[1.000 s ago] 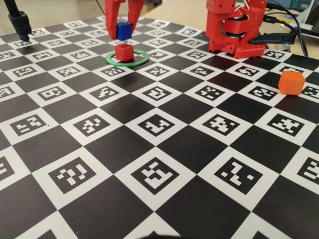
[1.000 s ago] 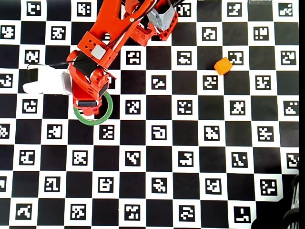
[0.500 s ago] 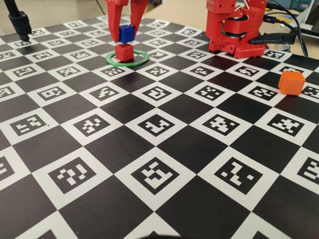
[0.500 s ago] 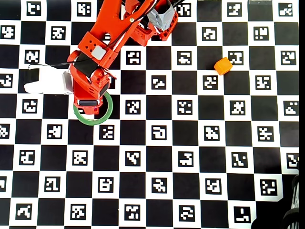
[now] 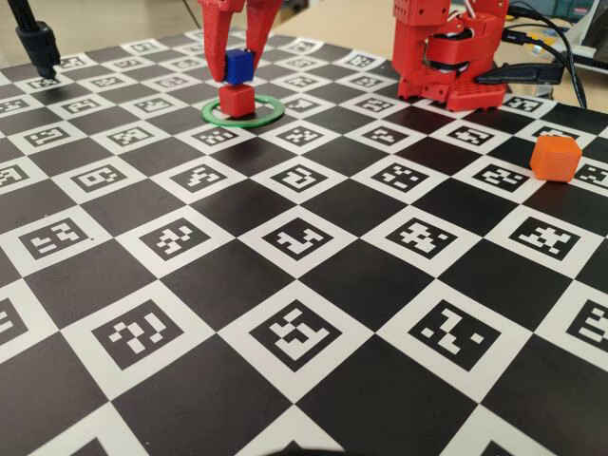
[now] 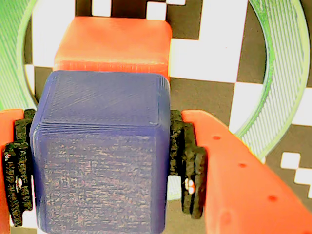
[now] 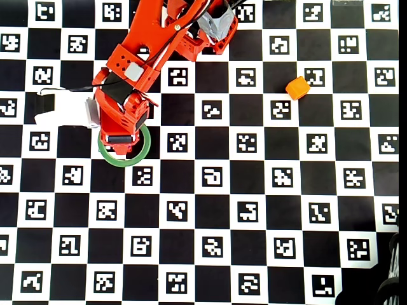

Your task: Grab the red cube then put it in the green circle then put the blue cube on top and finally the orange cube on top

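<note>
Being shown nearest the fixed camera is the checkerboard mat [image 5: 313, 380], a flat black-and-white sheet printed with coded square markers. Lying farther back at the right, well apart from the stack, is the orange cube [image 5: 556, 157], matte, with softly rounded edges; its turn is judged not yet reached. Being held beyond it, at the far left, is the blue cube [image 5: 238, 65], which is being clamped between the two pads of the gripper [image 5: 237, 68]; the jaws are being kept closed to exactly one cube's width. Since a second ago the blue cube is being seen lower: a clear gap above the red cube [image 5: 237, 99] is being replaced by near contact, though whether the two faces are touching cannot be told. The red cube is being seen inside the green circle [image 5: 269, 115], toward its left side in the fixed view. The second step is therefore being judged nearly complete, with only lining up over the red cube, lowering and release remaining. In the wrist view, fine layered ridges are being shown on the blue cube [image 6: 100, 151], ribbed black pads [image 6: 187, 165] are being pressed against its sides, and the red cube [image 6: 114, 46] is being seen directly behind it, slightly offset.
</note>
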Tool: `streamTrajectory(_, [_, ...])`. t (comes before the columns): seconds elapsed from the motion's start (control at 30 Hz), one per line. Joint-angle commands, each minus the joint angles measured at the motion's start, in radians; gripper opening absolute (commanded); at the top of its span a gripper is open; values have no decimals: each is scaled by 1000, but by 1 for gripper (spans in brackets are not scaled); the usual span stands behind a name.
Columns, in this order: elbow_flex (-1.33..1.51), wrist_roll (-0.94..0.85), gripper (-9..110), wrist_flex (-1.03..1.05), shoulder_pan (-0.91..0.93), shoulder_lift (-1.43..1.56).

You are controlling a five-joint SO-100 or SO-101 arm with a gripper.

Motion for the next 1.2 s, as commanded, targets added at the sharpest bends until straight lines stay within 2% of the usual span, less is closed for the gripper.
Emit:
streamTrajectory(0.0, [-9,2,4,-21,-8,75])
streamTrajectory(1.17, [38,0,6,-55,-9,72])
